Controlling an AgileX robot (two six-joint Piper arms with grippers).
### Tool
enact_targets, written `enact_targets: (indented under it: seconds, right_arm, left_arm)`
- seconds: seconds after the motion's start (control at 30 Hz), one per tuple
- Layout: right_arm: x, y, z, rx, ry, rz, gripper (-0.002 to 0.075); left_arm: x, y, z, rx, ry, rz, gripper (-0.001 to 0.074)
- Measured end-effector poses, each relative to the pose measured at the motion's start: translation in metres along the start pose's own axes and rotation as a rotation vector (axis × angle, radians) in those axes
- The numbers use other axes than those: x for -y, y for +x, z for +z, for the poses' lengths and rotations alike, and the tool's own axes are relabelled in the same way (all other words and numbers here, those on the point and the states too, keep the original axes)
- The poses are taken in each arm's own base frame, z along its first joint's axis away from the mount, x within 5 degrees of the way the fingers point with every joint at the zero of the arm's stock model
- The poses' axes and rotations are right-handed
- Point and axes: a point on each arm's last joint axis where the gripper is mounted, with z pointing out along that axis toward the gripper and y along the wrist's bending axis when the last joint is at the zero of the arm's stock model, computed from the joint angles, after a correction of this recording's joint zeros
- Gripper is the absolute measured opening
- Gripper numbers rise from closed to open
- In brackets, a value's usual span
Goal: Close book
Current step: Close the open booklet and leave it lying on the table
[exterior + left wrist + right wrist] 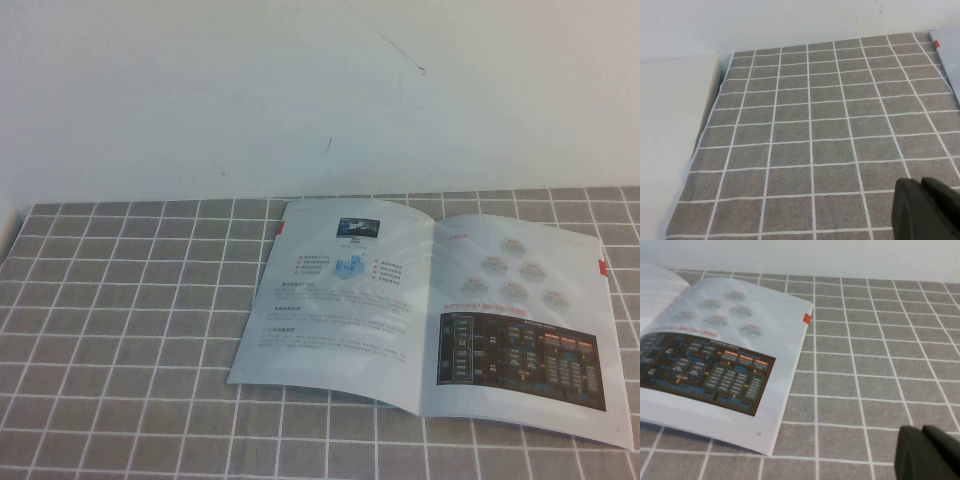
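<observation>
While brochure (430,320) lies open centre-right of frame, left gripper (921,182) clenched over checked cloth (810,125), right gripper (922,429) clenched near brochure.

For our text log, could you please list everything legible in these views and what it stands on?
"14": page number, at the right-hand page corner of the book.
All other print and diagram labels on both pages: too blurred to read.
Red tab: blank.
Left gripper over bare tablecloth, right gripper beside the book: no markings seen.
</observation>
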Motion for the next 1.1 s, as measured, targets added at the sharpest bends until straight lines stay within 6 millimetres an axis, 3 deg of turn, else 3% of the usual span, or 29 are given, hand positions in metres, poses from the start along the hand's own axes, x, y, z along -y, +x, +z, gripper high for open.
enact_targets:
  seconds: [0.37,0.77,1.1]
  right_arm:
    - [0.000,0.000,0.000,0.000,0.000,0.000,-0.0001]
    - [0.000,0.000,0.000,0.000,0.000,0.000,-0.0001]
    - [0.000,0.000,0.000,0.000,0.000,0.000,-0.0001]
  left_arm:
    - [0.001,-0.003,0.000,0.035,0.009,-0.021,-0.0004]
    - [0.001,-0.026,-0.004,0.296,0.024,-0.062,-0.0004]
    - [0.001,-0.035,-0.007,0.404,0.027,-0.070,-0.0004]
